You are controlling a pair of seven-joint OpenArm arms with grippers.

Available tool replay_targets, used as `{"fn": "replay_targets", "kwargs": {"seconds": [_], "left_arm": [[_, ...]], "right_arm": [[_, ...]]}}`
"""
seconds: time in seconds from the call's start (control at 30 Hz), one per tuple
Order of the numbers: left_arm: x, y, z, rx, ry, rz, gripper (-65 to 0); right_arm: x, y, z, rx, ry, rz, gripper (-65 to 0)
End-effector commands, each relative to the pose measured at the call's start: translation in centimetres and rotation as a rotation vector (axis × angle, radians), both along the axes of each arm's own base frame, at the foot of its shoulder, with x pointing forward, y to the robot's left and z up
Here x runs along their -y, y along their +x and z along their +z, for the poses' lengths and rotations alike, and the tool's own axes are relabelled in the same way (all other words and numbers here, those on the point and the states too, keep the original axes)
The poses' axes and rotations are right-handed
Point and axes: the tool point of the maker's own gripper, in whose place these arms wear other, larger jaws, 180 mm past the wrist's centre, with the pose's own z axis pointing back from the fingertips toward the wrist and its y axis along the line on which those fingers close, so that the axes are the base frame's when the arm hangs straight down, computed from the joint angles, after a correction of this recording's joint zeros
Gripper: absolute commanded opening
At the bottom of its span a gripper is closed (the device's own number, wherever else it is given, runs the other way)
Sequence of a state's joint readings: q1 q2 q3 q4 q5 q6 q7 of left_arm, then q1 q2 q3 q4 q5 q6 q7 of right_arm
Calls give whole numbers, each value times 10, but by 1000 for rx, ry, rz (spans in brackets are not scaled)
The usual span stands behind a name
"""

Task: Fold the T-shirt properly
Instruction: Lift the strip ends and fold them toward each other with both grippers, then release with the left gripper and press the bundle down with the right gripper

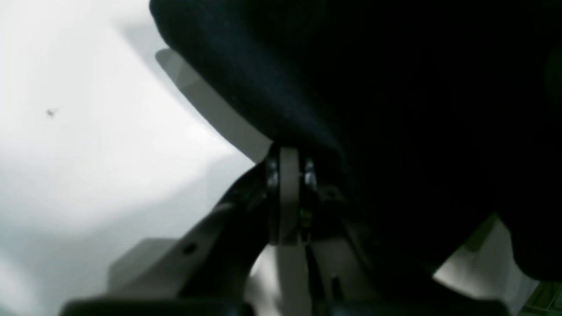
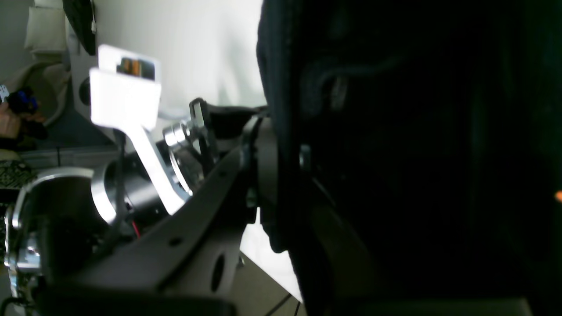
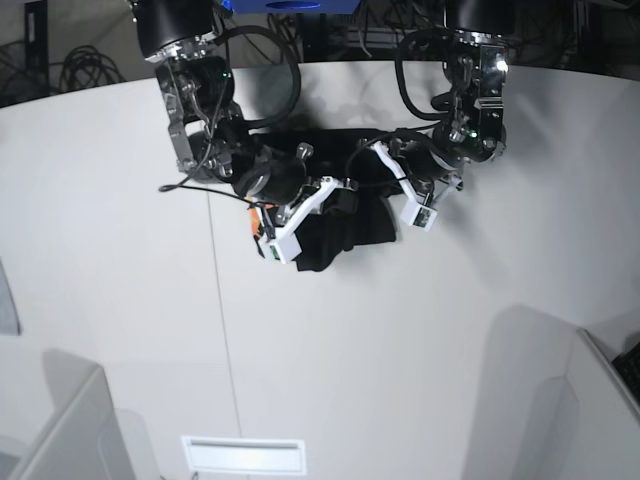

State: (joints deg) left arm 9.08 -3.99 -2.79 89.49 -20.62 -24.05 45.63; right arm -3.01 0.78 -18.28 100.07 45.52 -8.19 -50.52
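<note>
Large black cloth T-shirt (image 3: 345,225) hangs bunched between both arms above the white desk (image 3: 420,340). Left pincer (image 1: 290,153) pressed together, pinching the T-shirt. Right pincer (image 2: 281,158) nearly closed, also gripping the T-shirt.

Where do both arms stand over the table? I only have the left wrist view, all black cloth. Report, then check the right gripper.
Observer: In the base view both arms reach in from the table's far edge, meeting over the T-shirt, which hangs bunched between them.
Operator: Now the right gripper. Tell me whether it has cloth.
Observer: The right gripper is shut on the T-shirt; in its wrist view black fabric drapes over the fingers.
Operator: Confirm the left one.
Observer: The left gripper is shut too, with the shirt's edge pinched at its tips.
</note>
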Motion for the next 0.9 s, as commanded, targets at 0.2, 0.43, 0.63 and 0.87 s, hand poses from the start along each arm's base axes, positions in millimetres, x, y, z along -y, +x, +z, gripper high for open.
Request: {"fn": "replay_targets", "kwargs": {"seconds": [0.2, 0.43, 0.63, 0.87], "left_arm": [[-8, -7, -7, -38, 48, -7, -650], [-8, -7, -7, -38, 48, -5, -650], [-8, -7, -7, -38, 48, -5, -650], [-8, -9, -2, -24, 47, -4, -650]], "right_arm": [[-7, 6, 13, 30, 36, 6, -650], [-9, 0, 10, 7, 37, 23, -650], [-9, -2, 10, -1, 35, 33, -650], [-9, -1, 10, 4, 32, 30, -650]]}}
